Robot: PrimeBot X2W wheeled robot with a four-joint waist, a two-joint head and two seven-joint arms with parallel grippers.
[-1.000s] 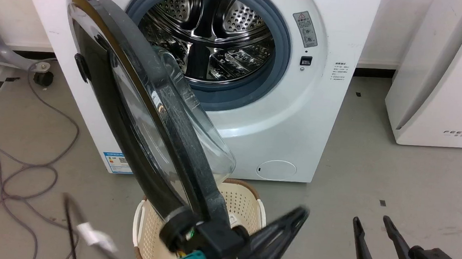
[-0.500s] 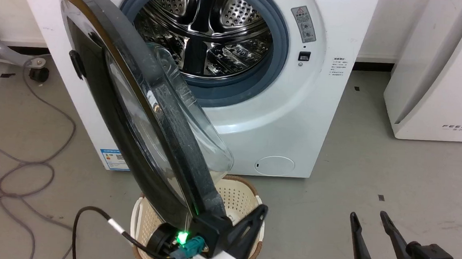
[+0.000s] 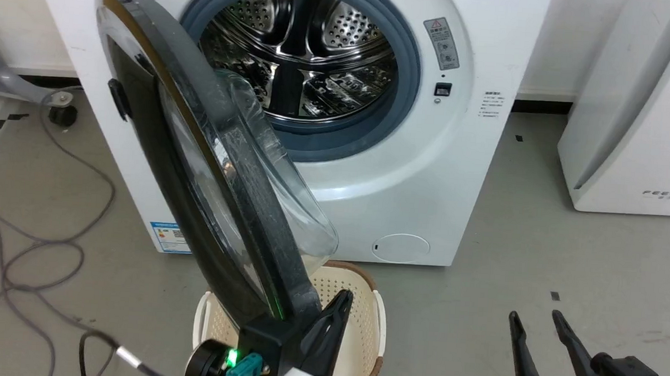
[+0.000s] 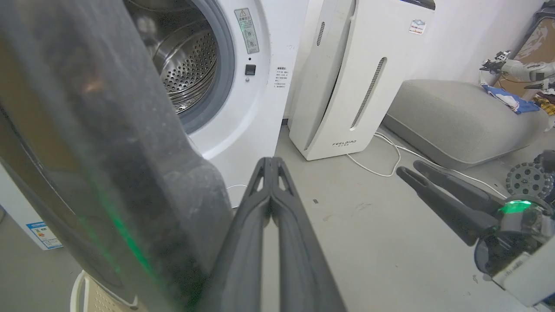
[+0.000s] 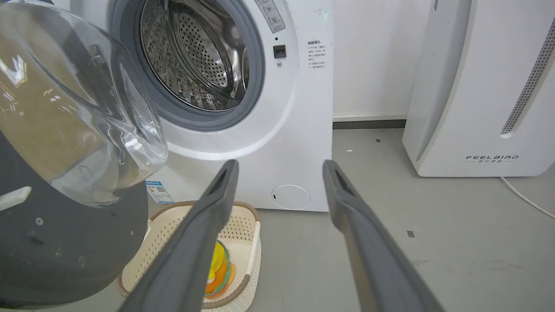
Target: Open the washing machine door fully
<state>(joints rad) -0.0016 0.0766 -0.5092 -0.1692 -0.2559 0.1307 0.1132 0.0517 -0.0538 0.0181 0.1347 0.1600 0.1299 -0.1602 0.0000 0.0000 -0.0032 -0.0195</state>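
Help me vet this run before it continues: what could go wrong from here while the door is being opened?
1. The left gripper is shut and lies beside the rim of the washing machine door rather than clamping it, so it may slide off during a push.
2. The basket sits below that gripper and the door's edge; a low sweep could knock it.

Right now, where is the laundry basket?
Head view, bottom centre: the cream basket sits on the floor in front of the washing machine, beneath the lower edge of its open door, with the left gripper overlapping it.
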